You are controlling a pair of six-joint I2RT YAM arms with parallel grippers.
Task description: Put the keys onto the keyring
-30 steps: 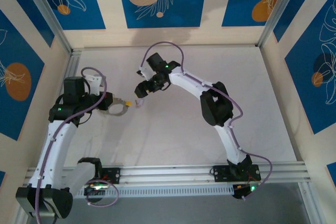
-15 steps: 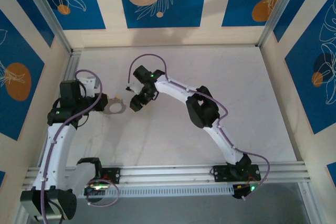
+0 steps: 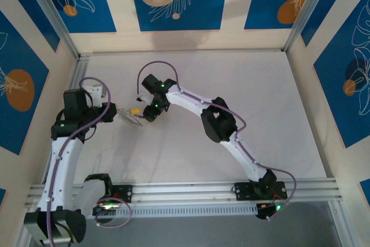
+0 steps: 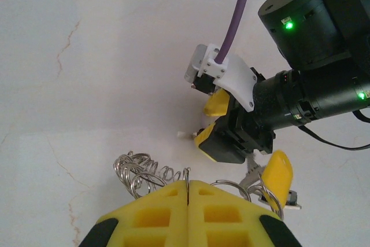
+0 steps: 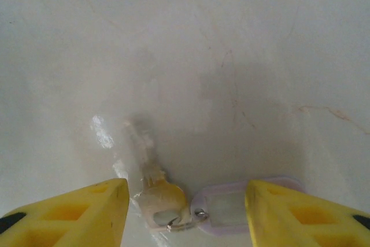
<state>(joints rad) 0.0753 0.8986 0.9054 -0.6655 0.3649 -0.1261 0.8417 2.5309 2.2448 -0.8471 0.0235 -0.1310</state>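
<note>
My right pincer [image 5: 185, 202] has swung in beside my left pincer [image 4: 188, 201] and half-narrowed. The small silvery lilac-tagged key [image 5: 152, 192] lies between its fingers, ungripped. My left clamps the thin grey wire keyring [image 4: 140, 173], so grasping probably comes next.

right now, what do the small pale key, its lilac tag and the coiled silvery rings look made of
The small pale key is probably metal: it has a dull silvery sheen with a warm tint. The lilac tag seems to be translucent plastic, with a pale window inside a soft rim. The coiled silvery rings look like steel wire with bright, sharp glints, pinched in the shut left gripper.
</note>
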